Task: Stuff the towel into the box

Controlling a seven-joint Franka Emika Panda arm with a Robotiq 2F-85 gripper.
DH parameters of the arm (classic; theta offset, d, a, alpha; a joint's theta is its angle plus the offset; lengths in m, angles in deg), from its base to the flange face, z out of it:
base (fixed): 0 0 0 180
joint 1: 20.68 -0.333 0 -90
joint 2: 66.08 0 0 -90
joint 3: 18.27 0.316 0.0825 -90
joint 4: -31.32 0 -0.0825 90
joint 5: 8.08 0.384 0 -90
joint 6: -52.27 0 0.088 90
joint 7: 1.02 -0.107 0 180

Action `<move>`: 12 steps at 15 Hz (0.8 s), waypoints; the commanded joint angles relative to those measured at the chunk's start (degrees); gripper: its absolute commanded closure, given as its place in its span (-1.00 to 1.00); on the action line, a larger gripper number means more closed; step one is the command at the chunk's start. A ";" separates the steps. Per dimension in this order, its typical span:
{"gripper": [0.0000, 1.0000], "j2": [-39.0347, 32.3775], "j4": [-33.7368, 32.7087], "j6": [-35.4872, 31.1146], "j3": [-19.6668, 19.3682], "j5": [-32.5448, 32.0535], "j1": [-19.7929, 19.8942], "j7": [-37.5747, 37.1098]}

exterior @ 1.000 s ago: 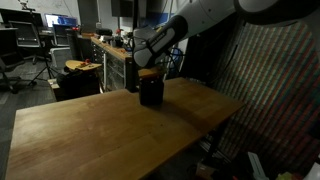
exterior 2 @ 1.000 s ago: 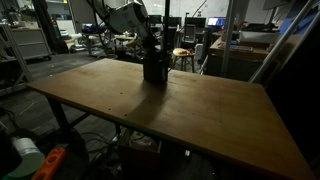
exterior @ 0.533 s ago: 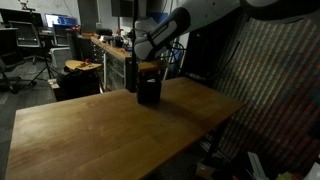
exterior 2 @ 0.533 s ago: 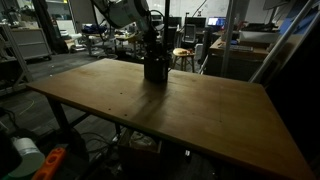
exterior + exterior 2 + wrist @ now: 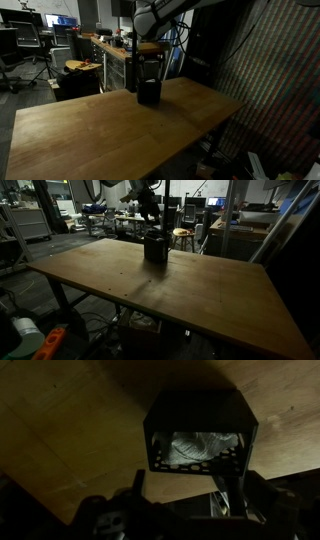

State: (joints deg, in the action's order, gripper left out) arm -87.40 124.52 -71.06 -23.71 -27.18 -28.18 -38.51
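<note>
A dark perforated box (image 5: pixel 148 91) stands on the wooden table (image 5: pixel 90 130), also seen in an exterior view as the box (image 5: pixel 155 249). In the wrist view the box (image 5: pixel 160 420) lies straight below me with the pale towel (image 5: pixel 195 447) bunched inside it. My gripper (image 5: pixel 183 492) hangs above the box with its jaws spread wide and nothing between them. One finger (image 5: pixel 137 485) shows at the left, another at the right. In both exterior views the gripper (image 5: pixel 148 52) (image 5: pixel 150 216) sits a short way above the box's open top.
The table (image 5: pixel 200 300) drops off at its edges on all sides. Behind it stand workbenches (image 5: pixel 100 50), chairs and lab clutter (image 5: pixel 190 230). A patterned screen (image 5: pixel 270 80) stands beside the table.
The gripper has opened and let go of the towel, which stays in the box. The arm has risen from the box's mouth to a short way above it.
</note>
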 commanded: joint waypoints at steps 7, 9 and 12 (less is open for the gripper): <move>-1.00 -0.41 0.12 0.49 0.08 0.25 0.04 0.22; -1.00 -0.41 0.11 0.49 0.08 0.25 0.05 0.22; -1.00 -0.41 0.10 0.49 0.08 0.25 0.04 0.22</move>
State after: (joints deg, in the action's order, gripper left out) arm -87.80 124.76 -70.74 -23.63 -26.97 -28.13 -38.36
